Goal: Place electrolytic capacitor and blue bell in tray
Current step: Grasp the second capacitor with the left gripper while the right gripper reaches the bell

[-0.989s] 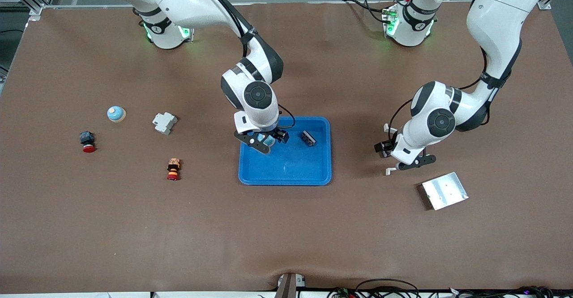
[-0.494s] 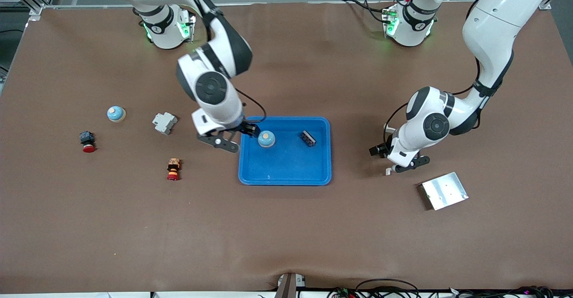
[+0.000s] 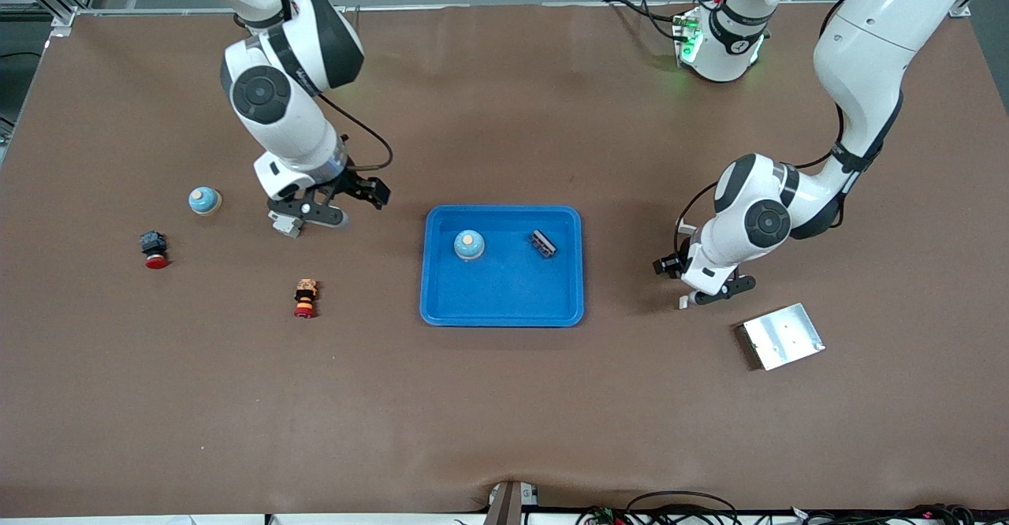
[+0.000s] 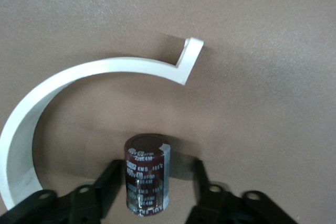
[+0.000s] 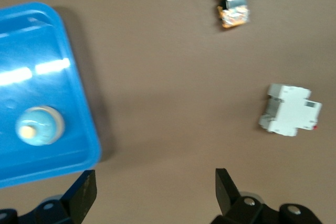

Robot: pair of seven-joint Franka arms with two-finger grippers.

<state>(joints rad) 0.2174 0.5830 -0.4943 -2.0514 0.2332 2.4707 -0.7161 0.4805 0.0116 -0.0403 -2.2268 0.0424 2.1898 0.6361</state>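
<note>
A blue bell (image 3: 469, 245) stands in the bright-blue tray (image 3: 504, 318), beside a small black part (image 3: 542, 243). Bell (image 5: 39, 125) and tray (image 5: 52, 35) also show in the right wrist view. My right gripper (image 3: 339, 203) (image 5: 155, 190) is open and empty, over the table between the tray and a white breaker. A second blue bell (image 3: 205, 201) stands toward the right arm's end. My left gripper (image 3: 698, 288) (image 4: 156, 167) is low at the table, open, with a dark upright electrolytic capacitor (image 4: 147, 179) between its fingers. The capacitor is hidden in the front view.
A white curved clip (image 4: 105, 69) (image 3: 687, 300) lies by the capacitor. A silver plate (image 3: 783, 336) lies nearer the front camera than the left gripper. The white breaker (image 3: 285, 224) (image 5: 289, 109), an orange-red button (image 3: 304, 297) (image 5: 231, 3) and a black-red button (image 3: 153, 248) lie toward the right arm's end.
My right gripper let go of the blue bell in the tray and moved off toward the right arm's end, up to the breaker. The left gripper shifted slightly.
</note>
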